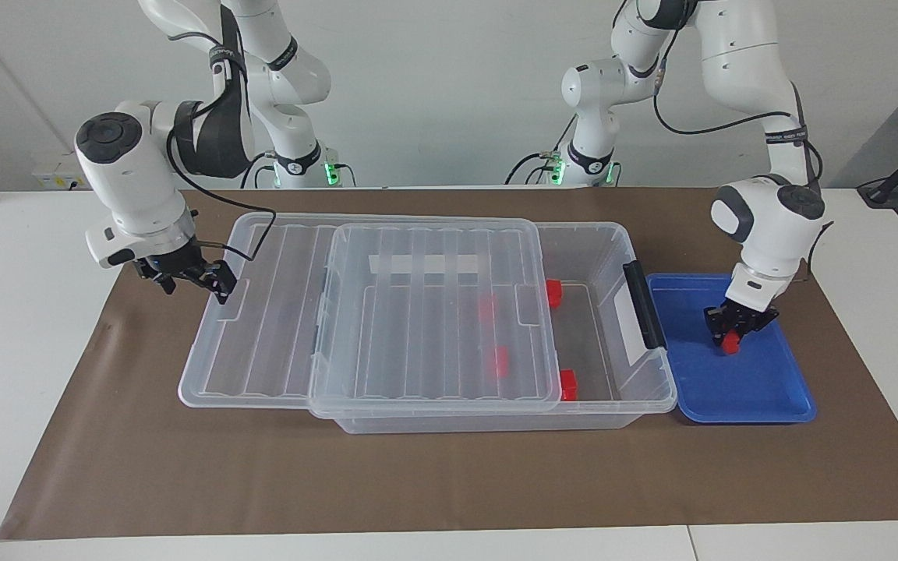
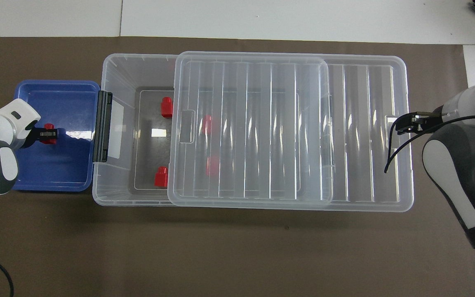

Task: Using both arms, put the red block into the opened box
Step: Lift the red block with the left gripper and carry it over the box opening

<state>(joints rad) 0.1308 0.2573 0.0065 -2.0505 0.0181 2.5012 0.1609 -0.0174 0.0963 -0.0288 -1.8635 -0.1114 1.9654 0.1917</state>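
With our left gripper (image 1: 736, 330) closed on the small bright red plastic block (image 1: 729, 344) in the shallow blue tray (image 1: 776, 393), we judge the pick made; our right gripper (image 1: 193, 280), jaws spread, holds the ribbed translucent lid (image 1: 262, 343) slid aside; next, lift and carry it over the large clear plastic box (image 1: 613, 366)'s open end.

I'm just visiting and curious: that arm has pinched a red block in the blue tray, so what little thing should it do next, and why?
Probably lift straight up. The left hand is shut on the red block, low in the blue tray. The lid is slid toward the right hand, leaving the box uncovered at the tray's end, and the box wall stands higher than the tray, so the block likely needs height before crossing.
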